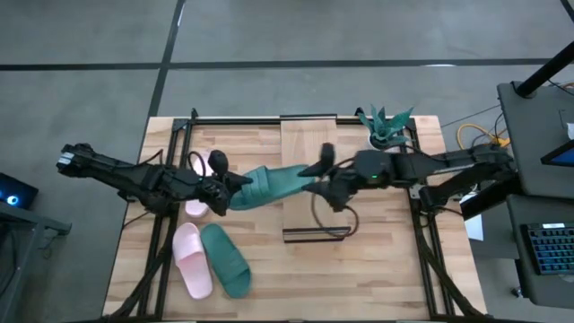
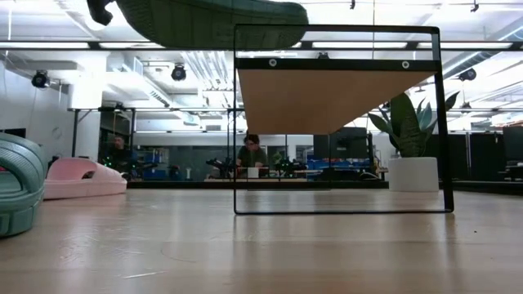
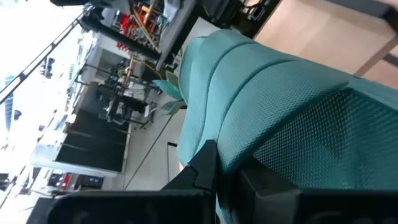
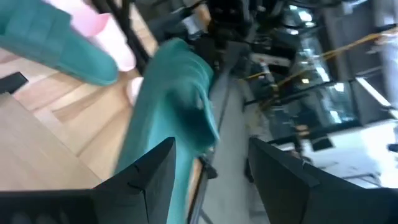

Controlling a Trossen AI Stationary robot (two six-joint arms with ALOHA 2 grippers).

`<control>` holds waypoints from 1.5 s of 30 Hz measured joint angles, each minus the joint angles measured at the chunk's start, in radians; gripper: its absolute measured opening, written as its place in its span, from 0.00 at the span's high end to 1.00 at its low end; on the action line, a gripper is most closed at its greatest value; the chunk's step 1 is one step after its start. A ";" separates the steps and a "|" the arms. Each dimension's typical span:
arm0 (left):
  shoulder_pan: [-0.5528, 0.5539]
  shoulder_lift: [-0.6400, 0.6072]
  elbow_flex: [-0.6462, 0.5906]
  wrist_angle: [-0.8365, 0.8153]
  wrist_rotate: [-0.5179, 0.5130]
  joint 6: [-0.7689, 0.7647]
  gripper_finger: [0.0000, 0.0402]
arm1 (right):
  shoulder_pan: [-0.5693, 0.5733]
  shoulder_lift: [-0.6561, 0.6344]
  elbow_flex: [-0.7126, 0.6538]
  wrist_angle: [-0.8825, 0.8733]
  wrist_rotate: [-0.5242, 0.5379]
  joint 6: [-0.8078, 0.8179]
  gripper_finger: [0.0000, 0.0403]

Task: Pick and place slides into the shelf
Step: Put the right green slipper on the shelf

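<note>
Gripping one end of a raised teal slide [image 1: 269, 186], the left gripper [image 1: 226, 188] passes it toward three o'clock, where the right gripper [image 1: 321, 179] moves in open-fingered over the shelf [image 1: 309, 144] to take it.

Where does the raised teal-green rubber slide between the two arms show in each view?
High: teal-green rubber slide, centre, between left gripper and right gripper.
Low: top left edge.
Left wrist: fills the centre.
Right wrist: centre.
Shared landmark: light-wood shelf, left of it.
</note>
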 joint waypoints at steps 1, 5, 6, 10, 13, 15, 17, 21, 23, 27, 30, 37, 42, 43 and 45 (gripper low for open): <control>0.003 0.005 0.000 0.008 0.009 0.003 1.00 | -0.001 0.029 0.039 -0.029 0.001 -0.004 0.52; 0.008 0.021 0.000 0.012 0.043 0.005 1.00 | -0.005 0.133 0.153 -0.076 0.001 -0.038 0.52; 0.008 0.022 0.000 0.013 0.043 0.005 1.00 | -0.005 0.153 0.171 -0.077 0.001 -0.050 0.52; 0.010 0.024 0.000 0.039 0.045 0.006 1.00 | -0.005 0.217 0.223 -0.076 -0.001 -0.111 0.52; 0.009 0.019 0.000 0.037 0.050 0.005 1.00 | -0.004 0.249 0.243 -0.073 -0.007 -0.136 0.52; 0.010 0.023 0.000 0.043 0.050 0.006 1.00 | -0.004 0.265 0.253 -0.075 -0.030 -0.140 0.52; 0.010 0.025 0.000 0.055 0.051 0.020 1.00 | -0.005 0.274 0.262 -0.068 -0.052 -0.145 0.52; 0.013 0.037 0.000 0.078 0.055 0.031 1.00 | -0.005 0.275 0.269 -0.042 -0.052 -0.158 0.53; 0.014 0.040 0.000 0.082 0.054 0.034 1.00 | -0.005 0.273 0.269 -0.039 -0.053 -0.149 0.54; 0.014 0.042 0.000 0.106 0.056 0.053 1.00 | -0.011 0.270 0.268 -0.033 -0.056 -0.142 0.55; 0.014 0.043 0.000 0.125 0.057 0.075 1.00 | -0.016 0.272 0.268 -0.030 -0.057 -0.131 0.57; 0.015 0.048 0.000 0.151 0.061 0.107 1.00 | -0.022 0.272 0.267 -0.032 -0.062 -0.121 0.59; 0.018 0.050 0.000 0.177 0.064 0.137 1.00 | -0.022 0.272 0.267 -0.030 -0.104 -0.116 0.66; 0.020 0.050 0.000 0.179 0.066 0.138 1.00 | -0.022 0.272 0.267 -0.031 -0.104 -0.116 0.68; 0.023 0.054 0.000 0.179 0.069 0.138 1.00 | -0.022 0.272 0.266 -0.033 -0.104 -0.116 0.73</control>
